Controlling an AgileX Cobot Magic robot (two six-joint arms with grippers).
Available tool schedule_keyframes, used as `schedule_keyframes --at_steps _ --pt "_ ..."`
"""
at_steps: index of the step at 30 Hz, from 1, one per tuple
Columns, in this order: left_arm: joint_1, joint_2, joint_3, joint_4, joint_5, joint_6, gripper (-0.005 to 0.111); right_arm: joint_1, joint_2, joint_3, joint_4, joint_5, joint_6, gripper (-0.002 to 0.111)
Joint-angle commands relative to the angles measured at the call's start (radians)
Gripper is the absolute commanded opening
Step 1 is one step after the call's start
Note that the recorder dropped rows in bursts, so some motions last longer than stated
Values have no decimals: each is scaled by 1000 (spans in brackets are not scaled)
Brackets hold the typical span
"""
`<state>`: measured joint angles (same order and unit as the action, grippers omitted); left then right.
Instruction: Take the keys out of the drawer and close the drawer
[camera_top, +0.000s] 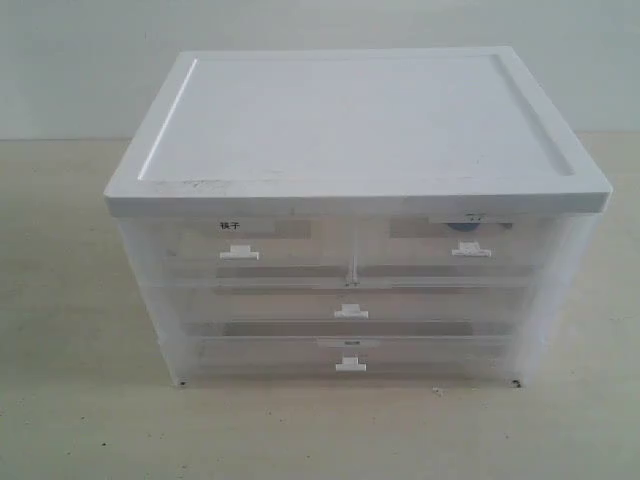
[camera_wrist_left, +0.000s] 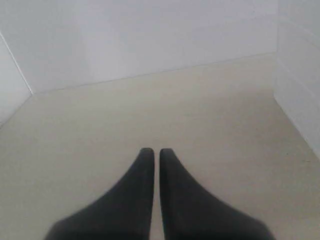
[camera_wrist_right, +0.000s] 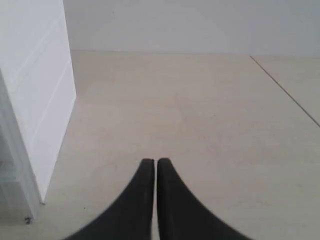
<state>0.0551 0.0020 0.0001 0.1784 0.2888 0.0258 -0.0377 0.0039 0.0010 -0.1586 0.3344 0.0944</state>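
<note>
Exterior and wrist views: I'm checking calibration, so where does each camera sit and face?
Exterior view: off the arms, facing the cabinet front from slightly above; no robot parts.
Left wrist view: looks along the shut left pincer over the table.
Right wrist view: same, along the shut right pincer.
Both wrist views catch the cabinet's white side.

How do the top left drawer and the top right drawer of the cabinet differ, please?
The top left drawer carries a bold black-character label; the top right drawer has only a faint mark. A small dark shape shows behind the top right drawer's upper front; the top left drawer shows none. Both are clear, half-width, shut, with white tab handles.
</note>
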Motion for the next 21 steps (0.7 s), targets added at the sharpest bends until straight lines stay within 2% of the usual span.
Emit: schedule_keyframes --at_steps 1,4,7,10,12,16,18,21 --pt "-7 -2 0 41 -6 1 5 -1 -4 -1 -8 -49 2 0" --pt "-7 -2 0 33 -106 1 5 -1 -4 -1 -13 -130 2 0" --pt "-7 -2 0 -7 -314 -17 5 -1 -4 -1 -9 -271 2 0" --pt "-7 -2 0 -19 -527 -122 5 -1 -4 -1 -9 -425 2 0" --pt "-7 -2 0 -17 -643 -232 5 -1 -4 -1 -9 -576 2 0" --pt "-7 -2 0 1 -910 -305 5 -1 -4 -1 -8 -876 -3 0" --pt "-7 -2 0 6 -971 -441 5 -1 -4 -1 -10 -1035 130 0" --pt "-7 -2 0 49 -973 -579 5 -1 -4 -1 -10 -1151 313 0"
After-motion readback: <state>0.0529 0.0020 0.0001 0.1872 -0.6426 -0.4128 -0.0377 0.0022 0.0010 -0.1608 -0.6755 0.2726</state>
